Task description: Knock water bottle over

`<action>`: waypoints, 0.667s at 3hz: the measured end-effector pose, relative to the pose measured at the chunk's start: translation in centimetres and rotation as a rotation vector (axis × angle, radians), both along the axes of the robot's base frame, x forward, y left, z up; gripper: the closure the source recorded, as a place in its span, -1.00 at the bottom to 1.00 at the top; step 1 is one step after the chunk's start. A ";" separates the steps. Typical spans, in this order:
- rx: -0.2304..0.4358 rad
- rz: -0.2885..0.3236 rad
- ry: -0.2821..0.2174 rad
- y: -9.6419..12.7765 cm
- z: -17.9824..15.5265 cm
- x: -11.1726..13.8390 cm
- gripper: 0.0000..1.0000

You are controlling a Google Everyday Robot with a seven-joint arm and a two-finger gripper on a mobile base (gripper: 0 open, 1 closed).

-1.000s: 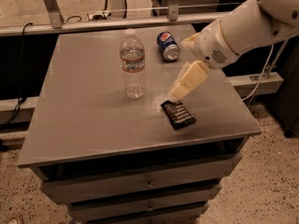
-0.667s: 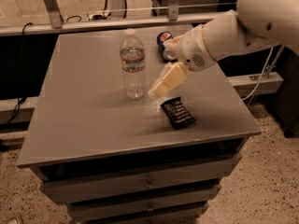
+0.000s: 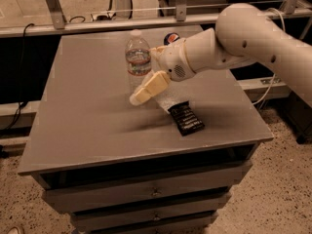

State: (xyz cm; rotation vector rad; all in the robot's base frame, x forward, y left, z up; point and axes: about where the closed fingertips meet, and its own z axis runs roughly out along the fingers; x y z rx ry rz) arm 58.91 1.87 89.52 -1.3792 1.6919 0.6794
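The water bottle stands upright on the grey table, clear ribbed plastic with a white cap and a label band. My gripper reaches in from the right on a white arm. One cream finger lies in front of the bottle's lower part, covering its base; the other is by the right side of its label. Whether they touch the bottle cannot be told.
A flat black snack packet lies on the table just right of the gripper. A blue soda can lies behind the arm, mostly hidden. Metal rails run behind the table. Drawers sit below the tabletop.
The arm has swung left across the table. The gripper has gone from beside the snack packet to the bottle, with one finger in front of its lower part. The bottle still stands upright.
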 end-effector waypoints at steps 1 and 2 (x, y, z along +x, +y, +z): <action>0.021 0.019 0.024 2.0 -0.8 0.1 -0.63; 0.011 0.042 0.036 4.0 -1.1 0.1 -0.01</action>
